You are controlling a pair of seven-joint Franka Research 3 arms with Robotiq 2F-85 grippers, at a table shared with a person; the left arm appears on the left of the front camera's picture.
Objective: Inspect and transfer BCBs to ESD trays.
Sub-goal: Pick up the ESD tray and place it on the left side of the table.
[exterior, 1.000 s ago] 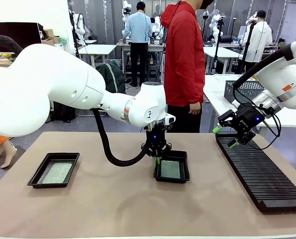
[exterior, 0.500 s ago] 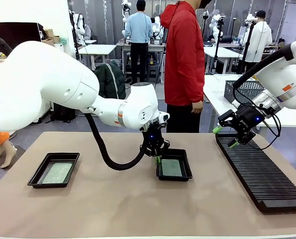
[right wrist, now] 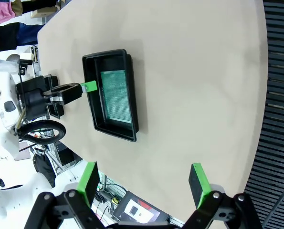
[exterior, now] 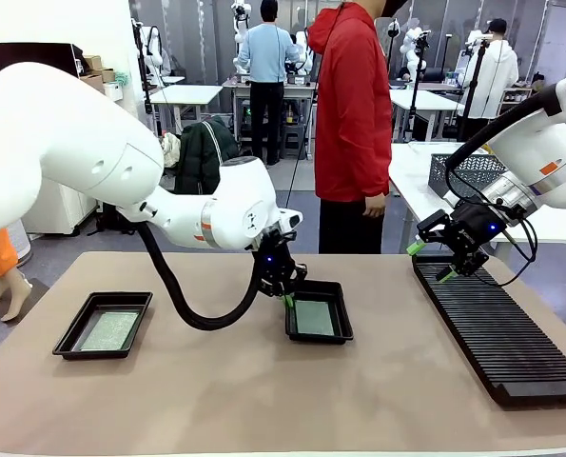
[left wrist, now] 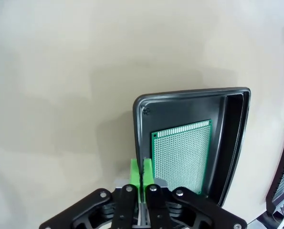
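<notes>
You have a BCB (exterior: 314, 318) lying in the middle ESD tray (exterior: 340, 333), whose rim your left gripper (left wrist: 142, 175) pinches at its 9 o'clock edge. Another board (exterior: 109, 330) fills the second tray (exterior: 68, 340) well off at 9 o'clock. So both look loaded, and your right gripper (right wrist: 144, 183) hangs spread wide and empty over the slotted rack (exterior: 501, 343).

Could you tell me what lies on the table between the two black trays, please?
Nothing: in the front view, bare tan table separates the left tray from the middle tray, with only the left arm's cable hanging above.

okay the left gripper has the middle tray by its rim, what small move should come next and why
Probably keep dragging the tray leftward. The left gripper is shut on its rim, the BCB lies flat inside, and bare table lies between it and the other tray.
</notes>
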